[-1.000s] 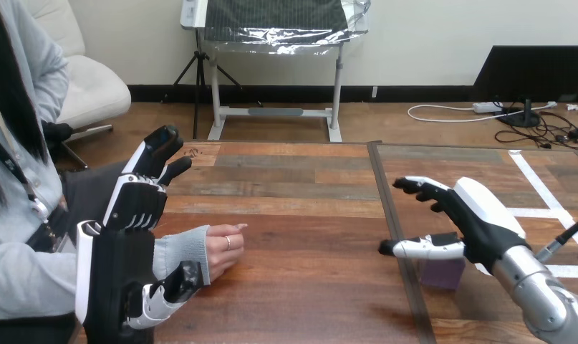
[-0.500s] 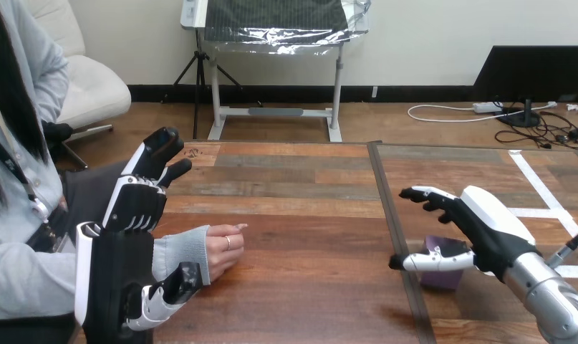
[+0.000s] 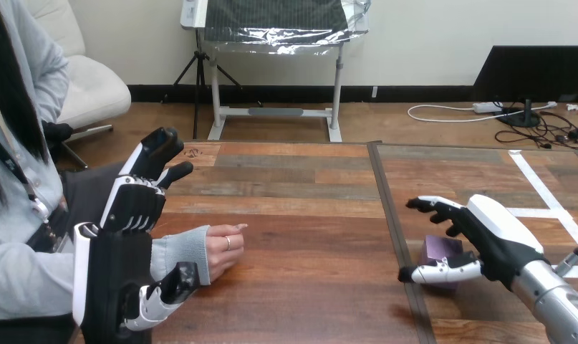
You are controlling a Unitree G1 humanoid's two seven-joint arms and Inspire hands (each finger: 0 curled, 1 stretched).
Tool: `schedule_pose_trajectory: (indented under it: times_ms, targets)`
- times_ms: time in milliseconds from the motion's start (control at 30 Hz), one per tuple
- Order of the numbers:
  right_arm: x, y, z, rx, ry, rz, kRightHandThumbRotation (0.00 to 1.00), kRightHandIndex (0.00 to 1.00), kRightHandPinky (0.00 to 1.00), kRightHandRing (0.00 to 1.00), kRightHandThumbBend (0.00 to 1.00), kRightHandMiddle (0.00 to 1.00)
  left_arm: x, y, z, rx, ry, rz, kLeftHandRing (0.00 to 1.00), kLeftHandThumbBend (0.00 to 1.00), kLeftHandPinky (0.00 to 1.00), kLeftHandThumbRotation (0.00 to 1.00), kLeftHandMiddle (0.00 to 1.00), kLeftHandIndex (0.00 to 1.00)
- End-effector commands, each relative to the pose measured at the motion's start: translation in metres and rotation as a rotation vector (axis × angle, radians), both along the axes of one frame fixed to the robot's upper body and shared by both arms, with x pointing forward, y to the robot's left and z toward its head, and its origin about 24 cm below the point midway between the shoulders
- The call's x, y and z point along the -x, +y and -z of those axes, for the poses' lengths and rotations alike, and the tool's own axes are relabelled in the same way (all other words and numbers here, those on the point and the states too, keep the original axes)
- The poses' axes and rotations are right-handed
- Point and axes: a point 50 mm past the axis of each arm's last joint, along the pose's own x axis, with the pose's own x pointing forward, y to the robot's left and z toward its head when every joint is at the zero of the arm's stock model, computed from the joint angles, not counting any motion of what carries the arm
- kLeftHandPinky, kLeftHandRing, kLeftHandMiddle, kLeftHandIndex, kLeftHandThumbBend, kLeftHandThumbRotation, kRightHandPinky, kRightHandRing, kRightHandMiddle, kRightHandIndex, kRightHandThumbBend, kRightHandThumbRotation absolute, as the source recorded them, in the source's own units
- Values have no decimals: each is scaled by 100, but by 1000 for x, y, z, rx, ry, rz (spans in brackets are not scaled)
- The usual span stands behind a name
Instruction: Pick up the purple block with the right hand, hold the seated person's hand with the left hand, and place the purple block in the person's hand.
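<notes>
The purple block (image 3: pixel 442 251) lies on the table at the right, partly hidden behind my right hand (image 3: pixel 489 236). That hand is open, its fingers spread above the block's far side and its thumb (image 3: pixel 443 271) stretched across the block's near side. Whether it touches the block I cannot tell. My left hand (image 3: pixel 124 247) stands upright at the left, open, its fingers straight and pointing away from me. The person's hand (image 3: pixel 223 247) rests loosely curled on the table just right of it; my thumb (image 3: pixel 165 292) lies under the grey-sleeved wrist, not curled round it.
The wooden table (image 3: pixel 300 208) has a dark seam (image 3: pixel 390 215) running front to back just left of the block. White tape lines (image 3: pixel 547 201) mark the right part. The person sits at the left edge.
My right hand has sunk and drawn back toward me over the purple block, its thumb now low at the block's near side. My left hand and the person's hand have stayed put.
</notes>
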Motion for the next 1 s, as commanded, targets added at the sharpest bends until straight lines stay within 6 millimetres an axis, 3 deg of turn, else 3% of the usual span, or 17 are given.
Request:
schedule_pose_trajectory:
  times_ms: [0,333,967]
  targets:
    - [-12,-7,-25,21,-98,0,39,85,71,81,100,85,-8,0,-15,-6,-77,12,88,100,79,72,89,87]
    - [-8,-12,-22,43,-92,21,41,83,71,80,100,83,-8,1,-15,-16,-79,17,88,100,80,72,89,87]
    - [-2,-17,-8,111,-78,60,33,77,65,73,100,75,-8,3,-18,-21,-81,27,89,100,81,73,90,87]
